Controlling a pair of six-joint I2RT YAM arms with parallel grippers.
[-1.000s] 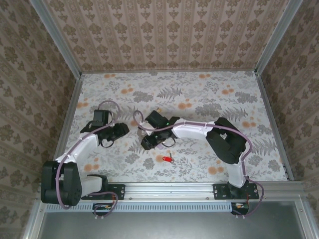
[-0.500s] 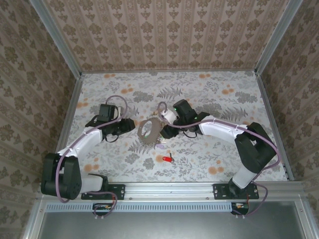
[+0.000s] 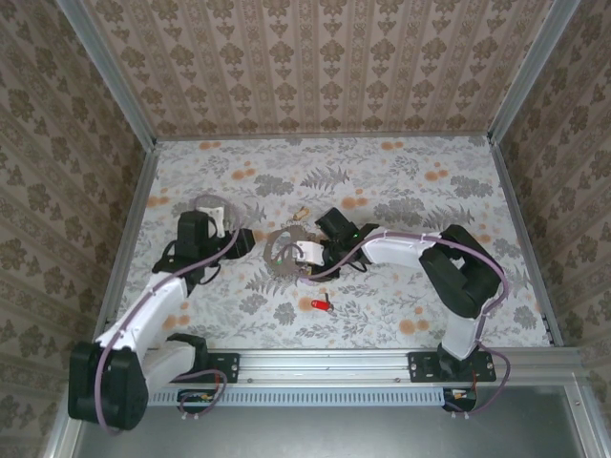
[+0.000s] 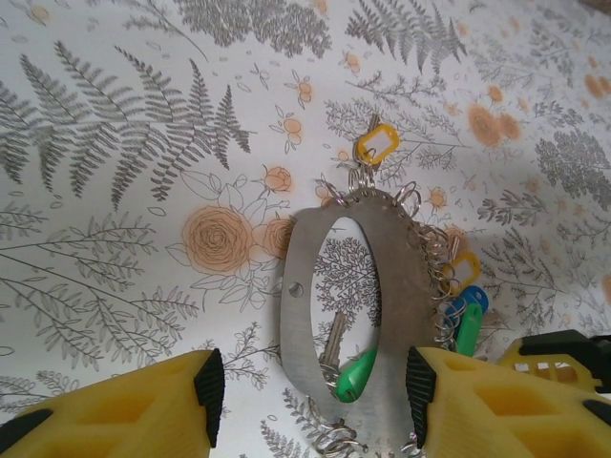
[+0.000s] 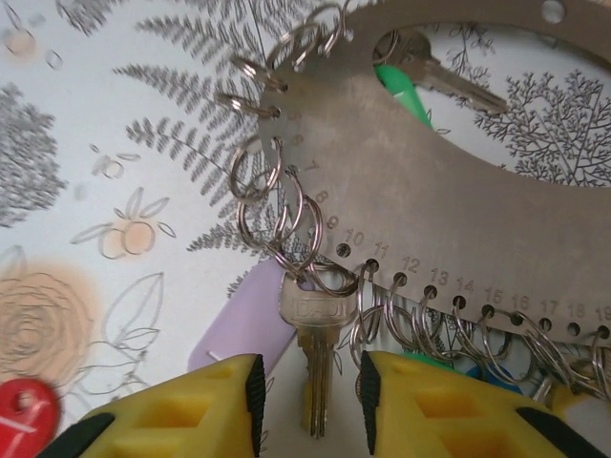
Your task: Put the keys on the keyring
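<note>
One stiff thin keyring (image 4: 298, 324), likely slippery, best pinched across flat band; keys (image 4: 361, 374) light, dangling; my left gripper (image 4: 312, 382) wide open, raised clear of it; my right gripper (image 5: 313, 391) narrow around silver key (image 5: 310, 320), not pinching.

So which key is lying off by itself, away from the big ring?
The red key, alone on the bare table; the green, yellow and blue ones cluster at the keyring.

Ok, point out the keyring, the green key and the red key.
keyring (image 4: 403, 286), left wrist view, right band of the hoop.
green key (image 4: 358, 375), left wrist view, its plastic head.
red key (image 3: 319, 304), top external view, its head.
</note>
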